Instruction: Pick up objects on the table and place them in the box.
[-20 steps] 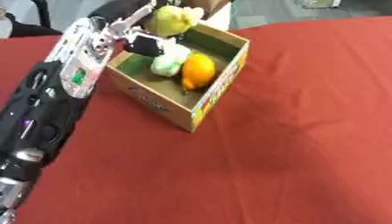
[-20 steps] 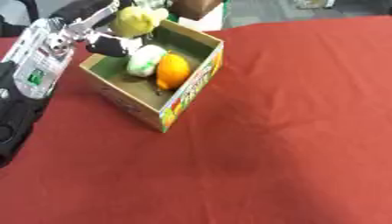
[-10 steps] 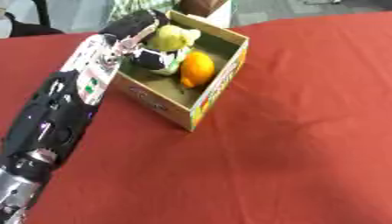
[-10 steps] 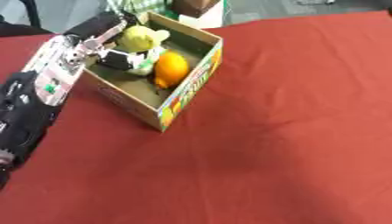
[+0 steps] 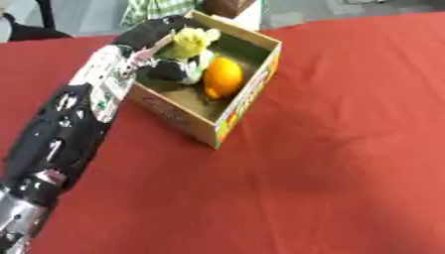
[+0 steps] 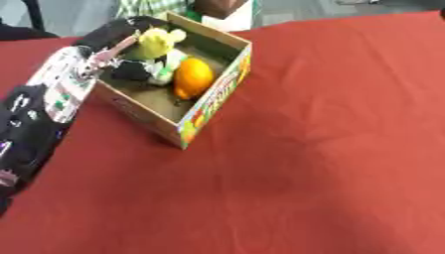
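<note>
A red tabletop [image 5: 330,149] fills the view, seen from above by a camera in the robot's head. An open cardboard box [image 5: 248,94] with a colourful printed side stands toward the far left part of the tabletop, turned at an angle so that one corner points at the near edge.

The robot's left arm [image 5: 69,129], black with a white panel, comes in from the near left corner and stretches over the left wall of the box. Its left hand [image 5: 156,42] is inside the box at the far left corner. The fingers are curled around a yellow-green pear-shaped fruit [image 5: 189,40], which sits high in that corner, at about the level of the box rim. Whether the fruit rests on the things beneath it cannot be told.

Just beside the fruit, toward the middle of the box, lies an orange [image 5: 222,77], touching a pale round object [image 6: 170,69] that is mostly hidden by the hand. The brown floor of the box shows at its near end.

The right hand does not show in either view.
</note>
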Controlling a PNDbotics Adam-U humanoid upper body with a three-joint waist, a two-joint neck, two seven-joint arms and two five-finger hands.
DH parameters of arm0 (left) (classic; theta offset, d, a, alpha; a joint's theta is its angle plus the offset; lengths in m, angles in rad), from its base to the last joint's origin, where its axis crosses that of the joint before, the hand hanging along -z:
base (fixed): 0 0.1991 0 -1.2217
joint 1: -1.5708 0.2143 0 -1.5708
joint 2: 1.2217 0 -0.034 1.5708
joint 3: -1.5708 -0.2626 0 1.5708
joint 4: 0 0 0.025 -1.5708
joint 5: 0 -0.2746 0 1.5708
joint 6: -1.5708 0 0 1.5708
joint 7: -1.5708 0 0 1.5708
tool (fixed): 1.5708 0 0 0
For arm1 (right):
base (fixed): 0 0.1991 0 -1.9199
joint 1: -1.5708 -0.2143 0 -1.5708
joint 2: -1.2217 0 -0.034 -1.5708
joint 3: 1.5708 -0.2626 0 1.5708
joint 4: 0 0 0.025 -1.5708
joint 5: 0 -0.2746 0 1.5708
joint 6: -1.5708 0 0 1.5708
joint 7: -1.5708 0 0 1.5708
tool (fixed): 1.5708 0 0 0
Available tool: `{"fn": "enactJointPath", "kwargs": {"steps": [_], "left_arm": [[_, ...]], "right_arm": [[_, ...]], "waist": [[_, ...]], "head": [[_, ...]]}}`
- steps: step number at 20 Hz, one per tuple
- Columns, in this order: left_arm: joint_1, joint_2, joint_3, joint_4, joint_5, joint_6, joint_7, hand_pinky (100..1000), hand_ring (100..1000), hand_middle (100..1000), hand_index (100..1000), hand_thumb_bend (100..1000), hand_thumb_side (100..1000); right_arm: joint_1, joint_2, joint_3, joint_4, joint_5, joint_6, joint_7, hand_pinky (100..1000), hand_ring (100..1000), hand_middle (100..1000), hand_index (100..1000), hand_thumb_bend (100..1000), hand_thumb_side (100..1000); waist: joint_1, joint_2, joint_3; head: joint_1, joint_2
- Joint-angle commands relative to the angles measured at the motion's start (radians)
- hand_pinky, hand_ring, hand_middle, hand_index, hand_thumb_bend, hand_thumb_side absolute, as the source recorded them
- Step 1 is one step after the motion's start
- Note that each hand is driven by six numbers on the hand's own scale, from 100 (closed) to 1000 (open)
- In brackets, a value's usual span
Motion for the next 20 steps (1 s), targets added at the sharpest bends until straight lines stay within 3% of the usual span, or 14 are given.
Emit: {"fn": "enactJointPath", "kwargs": {"steps": [1, 8, 15, 17, 18, 19, 20], "left_arm": [[-0.02, 0.019, 0.015, -0.013, -0.046, 0.023, 0.008, 827, 949, 1000, 1000, 343, 1000], [-0.017, 0.022, 0.023, -0.036, -0.051, 0.001, -0.022, 848, 957, 1000, 1000, 296, 1000], [-0.013, 0.03, 0.025, -0.103, 0.024, -0.013, -0.044, 843, 953, 1000, 1000, 276, 1000], [-0.012, 0.03, 0.015, -0.112, 0.038, -0.026, -0.061, 859, 964, 1000, 1000, 140, 880], [-0.012, 0.028, 0.01, -0.107, 0.046, -0.038, -0.073, 862, 961, 1000, 1000, 100, 391], [-0.013, 0.026, 0.009, -0.097, 0.054, -0.05, -0.087, 864, 961, 1000, 1000, 100, 237], [-0.015, 0.024, 0.011, -0.086, 0.059, -0.061, -0.102, 862, 958, 1000, 1000, 100, 185]], "right_arm": [[-0.005, -0.017, -0.011, -0.016, -0.002, -0.003, 0.0, 910, 831, 643, 914, 288, 779], [0.0, -0.016, -0.012, -0.016, -0.005, -0.003, -0.004, 909, 831, 644, 913, 289, 779], [0.004, -0.015, -0.013, -0.016, -0.008, -0.002, -0.008, 909, 831, 644, 913, 288, 779], [0.003, -0.014, -0.011, -0.016, -0.01, -0.001, -0.008, 909, 831, 643, 913, 288, 778], [0.002, -0.013, -0.01, -0.016, -0.01, -0.001, -0.006, 909, 831, 644, 913, 290, 781], [0.0, -0.012, -0.01, -0.016, -0.011, -0.001, -0.005, 909, 831, 644, 913, 290, 778], [0.0, -0.012, -0.009, -0.016, -0.011, -0.001, -0.005, 909, 831, 643, 912, 291, 778]], "waist": [[-0.008, -0.023, 0.002], [-0.013, -0.032, 0.005], [-0.02, -0.042, 0.011], [-0.021, -0.043, 0.01], [-0.021, -0.043, 0.009], [-0.021, -0.043, 0.008], [-0.022, -0.043, 0.006]], "head": [[0.0, -0.002], [-0.003, 0.003], [-0.007, 0.008], [-0.005, 0.008], [-0.004, 0.008], [-0.003, 0.007], [-0.003, 0.006]]}}
